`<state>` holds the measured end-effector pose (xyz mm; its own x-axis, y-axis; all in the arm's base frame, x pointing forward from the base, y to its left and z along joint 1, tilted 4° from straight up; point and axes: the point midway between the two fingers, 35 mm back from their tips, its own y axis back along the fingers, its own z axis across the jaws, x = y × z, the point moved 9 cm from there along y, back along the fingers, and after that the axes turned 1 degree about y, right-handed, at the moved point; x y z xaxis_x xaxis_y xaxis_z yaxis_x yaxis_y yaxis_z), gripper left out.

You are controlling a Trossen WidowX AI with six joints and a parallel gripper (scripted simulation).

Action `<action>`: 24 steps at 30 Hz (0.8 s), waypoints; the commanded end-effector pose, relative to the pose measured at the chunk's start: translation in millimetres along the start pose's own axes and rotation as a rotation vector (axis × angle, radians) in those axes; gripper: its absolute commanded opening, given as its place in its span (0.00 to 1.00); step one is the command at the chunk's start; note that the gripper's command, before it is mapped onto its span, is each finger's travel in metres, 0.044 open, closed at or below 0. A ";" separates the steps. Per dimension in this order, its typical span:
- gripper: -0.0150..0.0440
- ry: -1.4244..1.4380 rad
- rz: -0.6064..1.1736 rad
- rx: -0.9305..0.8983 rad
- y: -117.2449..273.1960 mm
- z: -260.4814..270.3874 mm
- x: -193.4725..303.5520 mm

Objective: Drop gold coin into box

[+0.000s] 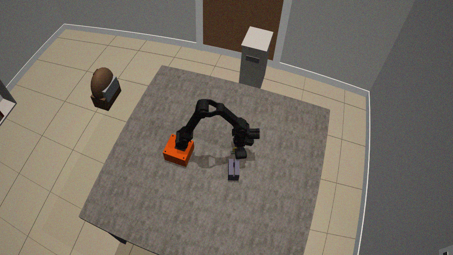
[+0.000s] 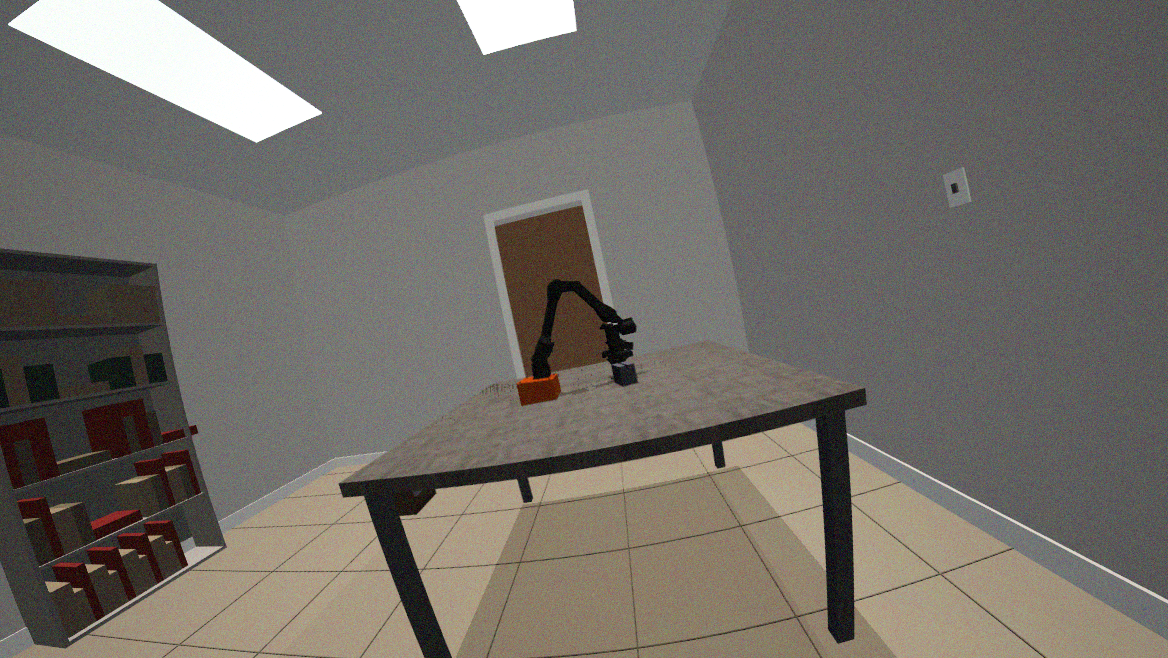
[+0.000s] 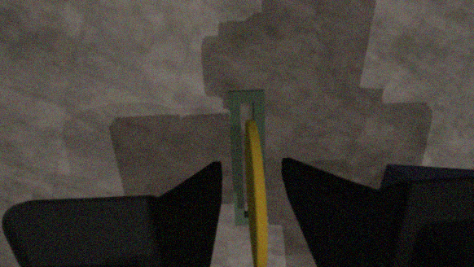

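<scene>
tool (image 3: 252, 179) open astride the gold coin (image 3: 256, 187), which stands edgewise in green holder (image 3: 236, 122).

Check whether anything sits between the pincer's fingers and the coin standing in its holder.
Nothing visible does. In the wrist view the thin gold coin stands edge-on in the dark-green holder, with open gaps to the black pincer fingers on both sides.

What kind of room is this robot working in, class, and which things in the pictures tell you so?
Probably a plain indoor storeroom or workshop: a shelving unit stacked with boxes, a brown door in grey walls, a tiled floor, and one table bearing the arm.
</scene>
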<state>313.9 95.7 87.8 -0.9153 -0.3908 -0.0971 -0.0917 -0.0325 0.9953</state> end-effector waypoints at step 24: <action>0.25 -0.005 0.004 -0.003 13.6 0.1 -1.0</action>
<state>311.3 95.2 92.4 -0.9169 -0.3910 -0.0800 -0.0739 -0.0308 0.9968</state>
